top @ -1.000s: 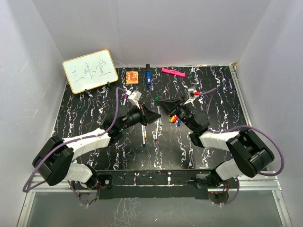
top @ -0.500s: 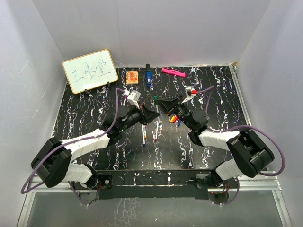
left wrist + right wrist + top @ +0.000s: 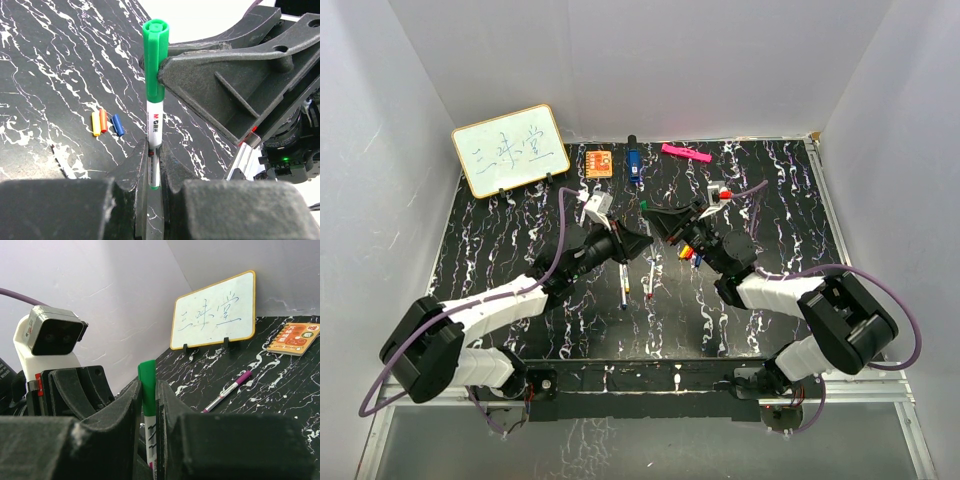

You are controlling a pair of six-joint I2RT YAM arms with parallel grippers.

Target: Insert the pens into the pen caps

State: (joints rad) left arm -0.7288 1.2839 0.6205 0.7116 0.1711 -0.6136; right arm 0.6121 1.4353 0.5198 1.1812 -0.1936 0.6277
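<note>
Cap [image 3: 155, 55] atop upright pen [image 3: 154, 132]; loose caps [image 3: 105, 123] on tbl [image 3: 55, 70] nearby.

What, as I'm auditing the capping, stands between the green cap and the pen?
Nothing visible does. The green cap already sits on the white pen, held by the right gripper; the left gripper clamps the barrel.

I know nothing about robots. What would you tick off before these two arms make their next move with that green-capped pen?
1. Left tool shut on the thin white-barrelled pen: ok.
2. Right tool shut on the green plastic cap: ok.
3. Cap and barrel in one straight line: ok, as the left wrist view shows.
4. Cap pushed fully home: cannot tell.
5. Other caps on hand: short yellow, orange and blue caps lie side by side on the black marbled table: ok.
6. Another pen free to pick up: purple-tipped pen lies alone on the table: ok.
</note>
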